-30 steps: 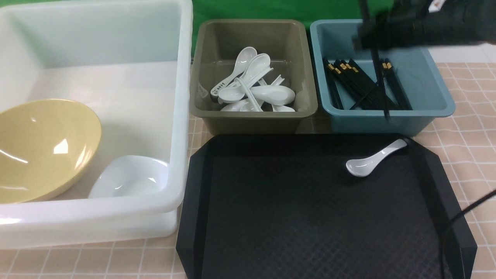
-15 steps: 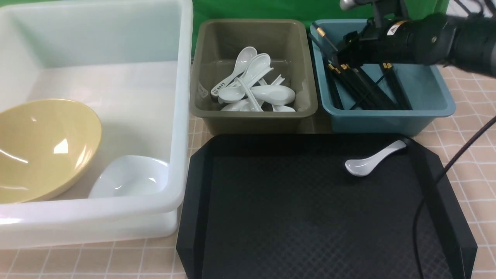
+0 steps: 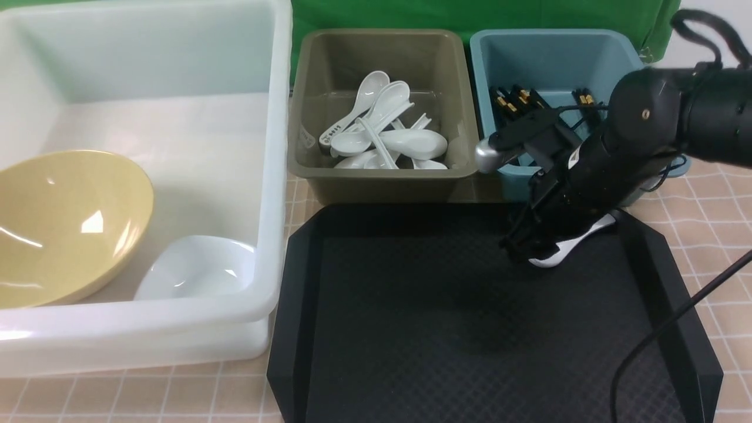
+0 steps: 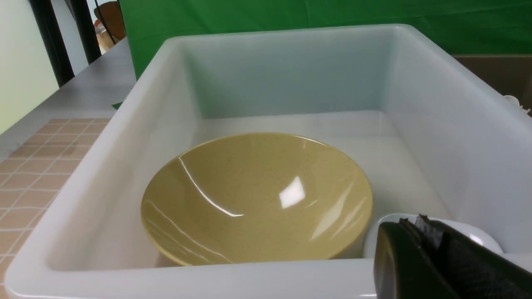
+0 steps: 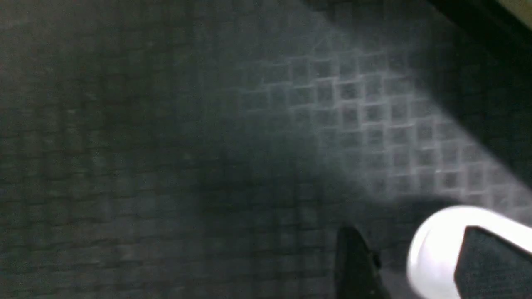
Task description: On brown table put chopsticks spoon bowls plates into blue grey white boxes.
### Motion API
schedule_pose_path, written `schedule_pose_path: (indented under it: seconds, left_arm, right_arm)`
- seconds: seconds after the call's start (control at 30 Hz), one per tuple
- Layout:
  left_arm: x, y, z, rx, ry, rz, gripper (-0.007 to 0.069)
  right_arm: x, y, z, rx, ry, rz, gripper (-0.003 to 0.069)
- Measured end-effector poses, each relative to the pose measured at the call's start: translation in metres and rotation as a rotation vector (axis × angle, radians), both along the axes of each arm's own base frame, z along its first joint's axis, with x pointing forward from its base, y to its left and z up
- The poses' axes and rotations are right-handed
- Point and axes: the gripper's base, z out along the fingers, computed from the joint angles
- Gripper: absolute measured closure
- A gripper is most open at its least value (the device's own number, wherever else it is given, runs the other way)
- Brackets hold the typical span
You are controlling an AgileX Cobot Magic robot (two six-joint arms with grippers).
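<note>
A white spoon (image 3: 578,235) lies on the black tray (image 3: 446,329), handle toward the blue box (image 3: 593,176). My right gripper (image 3: 529,249) is down at its scoop and open. In the right wrist view the right gripper (image 5: 409,265) has one finger over the spoon (image 5: 432,249) and the other beside it on the tray. Chopsticks (image 3: 517,100) lie in the blue box. Several spoons (image 3: 382,138) fill the grey box (image 3: 382,179). The yellow bowl (image 3: 64,223) and a white bowl (image 3: 197,267) sit in the white box (image 3: 276,176). My left gripper (image 4: 415,224) is shut and empty by the white box's near rim.
The brown table (image 3: 717,194) shows to the right of the tray and along the front edge. The right arm's cable (image 3: 664,335) hangs across the tray's right side. A green backdrop (image 3: 411,14) stands behind the boxes.
The right gripper opened over the blue box and dropped its chopsticks there. The arm then swung down and toward me, to the spoon on the tray. Left side unchanged.
</note>
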Motion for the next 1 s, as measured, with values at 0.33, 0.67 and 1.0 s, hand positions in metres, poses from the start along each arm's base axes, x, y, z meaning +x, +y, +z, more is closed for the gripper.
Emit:
schedule_pose_path:
  seconds: [0.33, 0.67, 1.0]
  left_arm:
    - [0.000, 0.000, 0.000, 0.003, 0.000, 0.001, 0.0631]
    - [0.000, 0.000, 0.001, 0.007, -0.007, 0.001, 0.0631]
    - [0.002, -0.001, 0.003, 0.023, -0.067, -0.015, 0.0631]
  right_arm:
    - [0.008, 0.000, -0.034, -0.066, 0.056, 0.017, 0.0369]
    - [0.001, 0.040, 0.040, 0.075, -0.094, 0.147, 0.0559]
    - [0.062, 0.106, 0.092, 0.272, -0.789, 0.184, 0.0540]
